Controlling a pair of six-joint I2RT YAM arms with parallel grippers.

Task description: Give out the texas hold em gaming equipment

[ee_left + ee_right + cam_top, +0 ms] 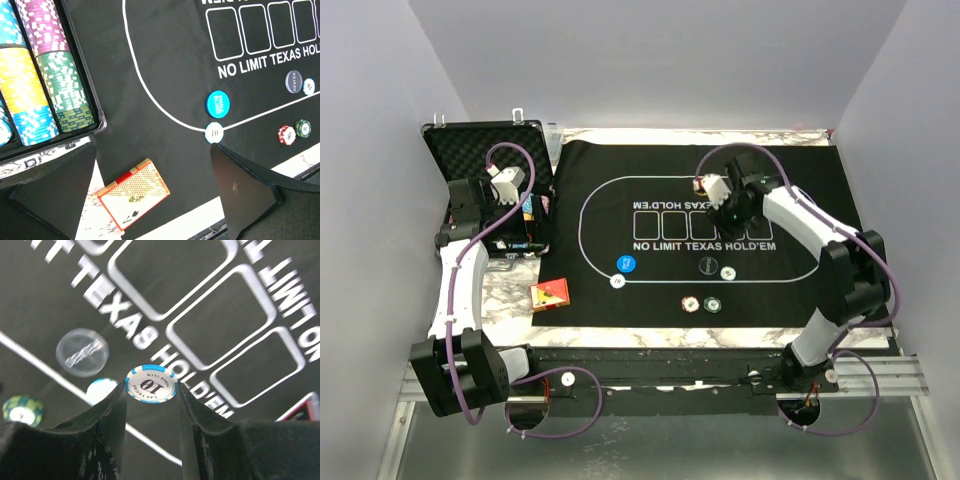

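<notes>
My left tool (152, 145) hangs spread wide, while my right tool (151, 396), reaching forward, pinches a chip (151, 383).

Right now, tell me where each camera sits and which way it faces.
Top: above and behind the robot, looking down on the mat and case; left arm and right arm show.
Left wrist: beside the case, looking down at its chip rows, the card box and blue disc; the open left pincer shows.
Right wrist: close over the mat's print, looking down; the right pincer holds a chip.
Shared: top and left wrist both show the card box and blue disc.
</notes>
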